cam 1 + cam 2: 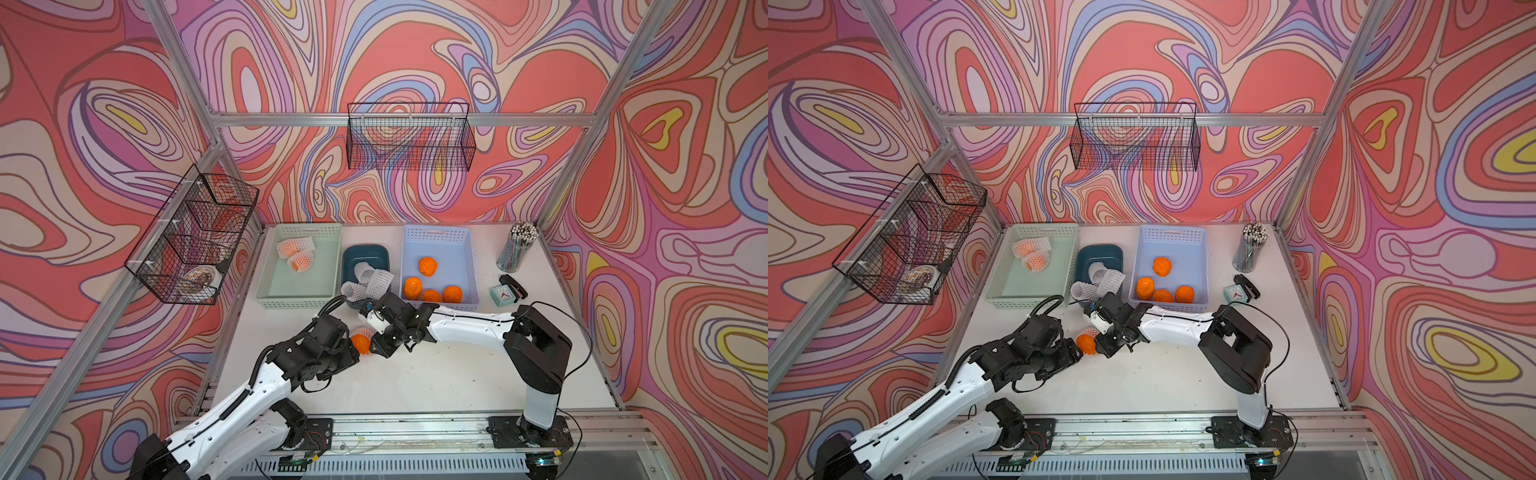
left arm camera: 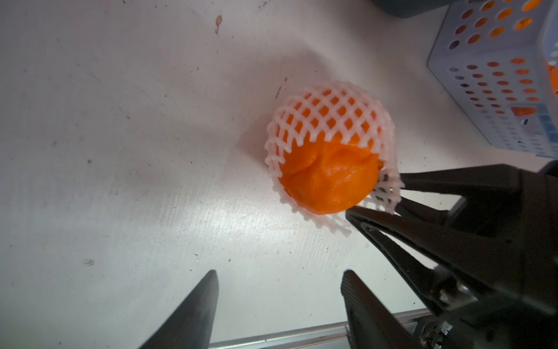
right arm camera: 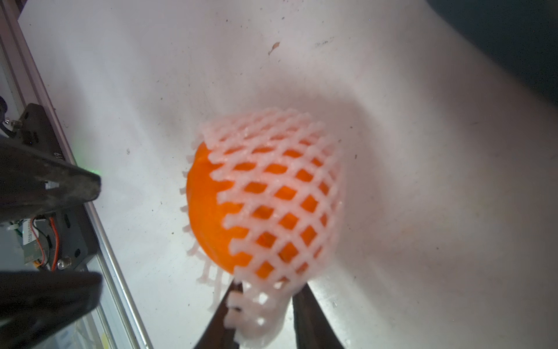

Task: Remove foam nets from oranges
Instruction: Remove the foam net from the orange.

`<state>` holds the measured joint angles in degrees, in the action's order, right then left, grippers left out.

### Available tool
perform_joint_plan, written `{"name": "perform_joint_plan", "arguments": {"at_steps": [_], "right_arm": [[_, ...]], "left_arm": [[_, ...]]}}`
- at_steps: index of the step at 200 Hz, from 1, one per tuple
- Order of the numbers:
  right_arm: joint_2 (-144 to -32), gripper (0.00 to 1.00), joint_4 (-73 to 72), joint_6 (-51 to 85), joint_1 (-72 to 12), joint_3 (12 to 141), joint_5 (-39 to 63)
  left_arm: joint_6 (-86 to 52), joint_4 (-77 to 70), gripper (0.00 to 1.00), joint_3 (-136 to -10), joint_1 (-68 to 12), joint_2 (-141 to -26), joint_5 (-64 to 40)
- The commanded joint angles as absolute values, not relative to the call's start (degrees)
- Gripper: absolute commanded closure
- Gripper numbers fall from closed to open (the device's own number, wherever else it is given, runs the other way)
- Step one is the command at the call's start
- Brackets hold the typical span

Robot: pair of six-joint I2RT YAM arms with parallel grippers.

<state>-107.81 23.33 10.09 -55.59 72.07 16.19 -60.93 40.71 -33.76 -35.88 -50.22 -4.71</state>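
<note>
The orange (image 2: 329, 181) lies on the white table (image 1: 415, 374), toward the front of the middle, between the two grippers. Its foam net (image 2: 329, 117) covers only the rear half; the front half is bare. The right gripper (image 3: 268, 290) is part open at a bunched edge of the net at the orange's side, though the view there is blurred. The left gripper (image 2: 277, 287) is released and holds nothing, its tips just short of the fruit. Open table runs from the orange to the front rail (image 1: 415, 432). Behind the orange, and near it, stands a blue basket (image 1: 436, 229) with four bare oranges (image 1: 427, 266). Beside that is a dark tub (image 1: 365, 255) with loose nets (image 1: 368, 282) spilling over its front rim, then a green basket (image 1: 309, 227) holding two netted oranges (image 1: 299, 261). The table surface is scuffed and speckled. Swirl-patterned walls (image 1: 415, 62) close three sides.
</note>
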Motion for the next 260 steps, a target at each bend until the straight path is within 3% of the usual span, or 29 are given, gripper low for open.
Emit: {"name": "perform_joint_plan", "arguments": {"at_steps": [1,140,260], "right_arm": [[-108.68,0.72,25.04,10.33,-55.74,74.34,17.27],[-108.50,0.85,25.75,15.95,-52.79,75.98,25.59],[-108.90,0.86,25.76,22.75,-49.76,77.82,34.93]], "left_arm": [[-59.94,40.00,0.33,-36.13,-35.43,-52.16,-1.78],[-60.15,32.20,0.39,-32.93,-34.20,-53.35,-0.85],[-58.05,27.86,0.46,-31.79,-34.19,-56.84,-2.29]]}}
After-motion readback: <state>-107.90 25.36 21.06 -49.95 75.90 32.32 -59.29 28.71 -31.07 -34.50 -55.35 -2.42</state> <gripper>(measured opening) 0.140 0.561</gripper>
